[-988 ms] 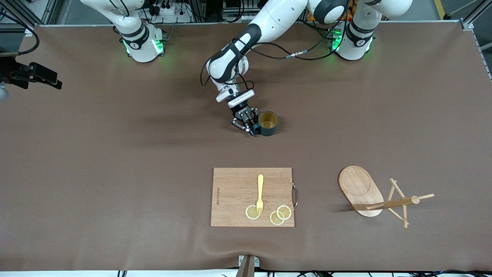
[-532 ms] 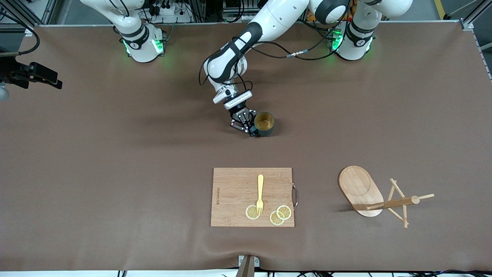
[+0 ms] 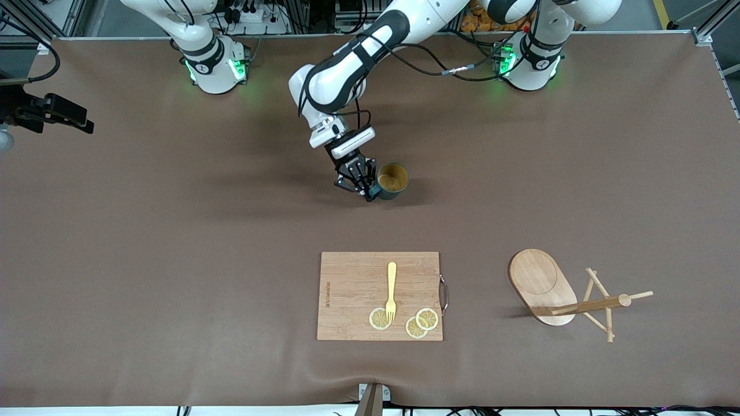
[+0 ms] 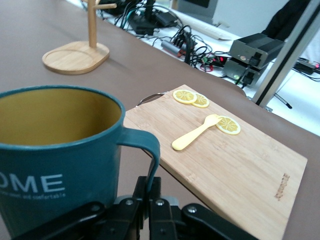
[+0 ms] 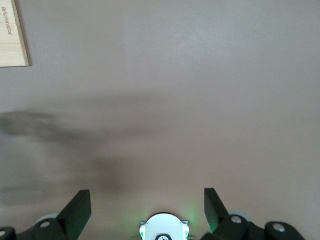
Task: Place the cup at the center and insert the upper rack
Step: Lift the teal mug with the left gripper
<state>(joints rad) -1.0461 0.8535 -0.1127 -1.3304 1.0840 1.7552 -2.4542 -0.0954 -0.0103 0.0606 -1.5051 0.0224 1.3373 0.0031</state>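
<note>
The dark teal cup (image 3: pixel 393 180) with a yellowish inside is upright at the middle of the table. My left gripper (image 3: pixel 369 188) is shut on its loop handle (image 4: pixel 151 149); the left wrist view shows the cup (image 4: pixel 55 150) close up and my gripper (image 4: pixel 152 192) pinching the handle. I cannot tell whether the cup touches the table. The wooden upper rack (image 3: pixel 541 286) stands toward the left arm's end, nearer the front camera, with its post and pegs (image 3: pixel 601 303); it also shows in the left wrist view (image 4: pixel 75 55). My right gripper (image 5: pixel 147 200) is open and empty, high over bare table.
A rectangular wooden cutting board (image 3: pixel 352 294) lies nearer the front camera than the cup, with a yellow fork (image 3: pixel 391 292) and lemon slices (image 3: pixel 421 322) on it. A board corner shows in the right wrist view (image 5: pixel 12 35). My right gripper is at the right arm's end.
My left gripper has moved the cup a little toward the right arm's end and slightly farther from the front camera. The rack and board have not moved.
</note>
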